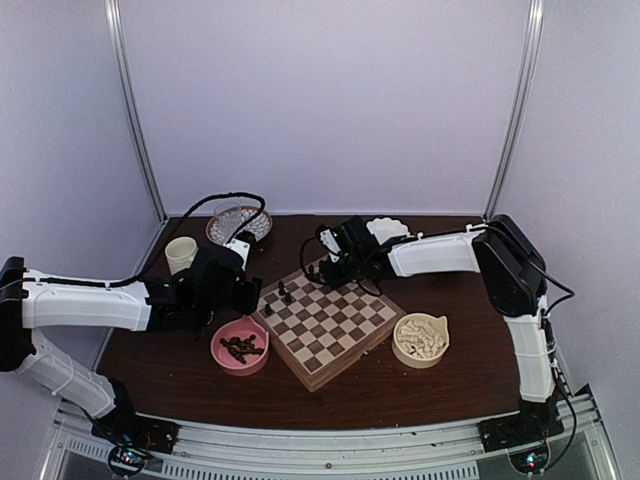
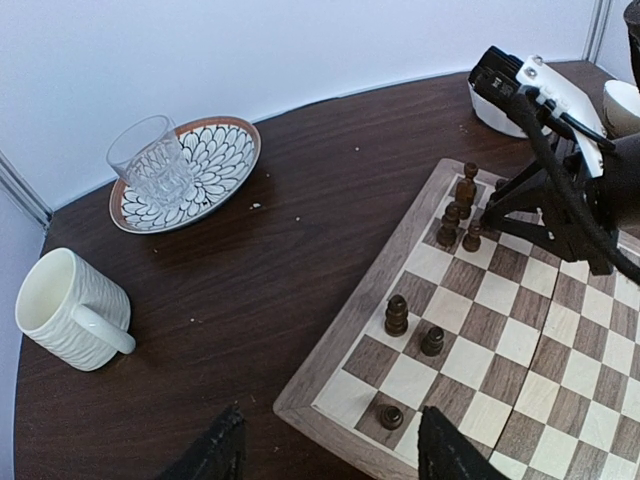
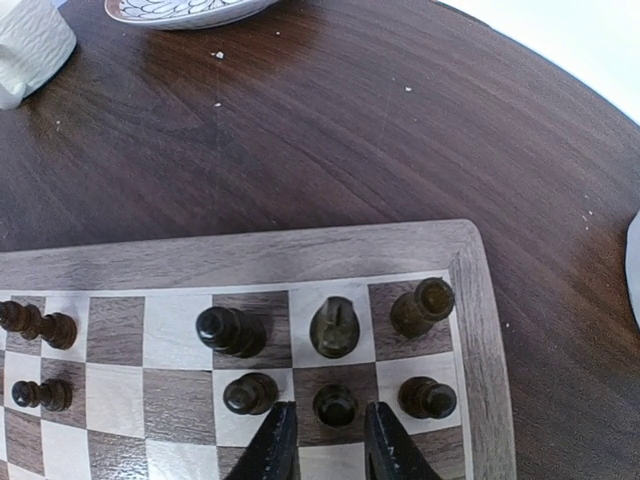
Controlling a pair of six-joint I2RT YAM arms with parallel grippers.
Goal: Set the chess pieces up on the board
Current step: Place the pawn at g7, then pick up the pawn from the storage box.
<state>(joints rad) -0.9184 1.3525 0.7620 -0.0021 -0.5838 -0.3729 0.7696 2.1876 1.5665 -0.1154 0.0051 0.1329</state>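
Your right fingers (image 3: 280, 450) stand slightly parted, one on either side of a dark pawn (image 3: 335, 404) on the board (image 3: 250, 255), and do not grip it. Five more dark chess pieces (image 3: 230, 330) stand close by in that corner's two rows. Your left fingers (image 2: 215, 455) hang wide apart and empty over the board's left corner. A pink bowl (image 1: 240, 368) holds further dark pieces; a tan bowl (image 1: 420, 363) holds cream ones. The counter (image 1: 180, 375) is dark wood, enclosed by plain white walls (image 1: 320, 100).

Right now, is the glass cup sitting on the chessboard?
No, the glass stands on the patterned plate, on the table apart from the board.
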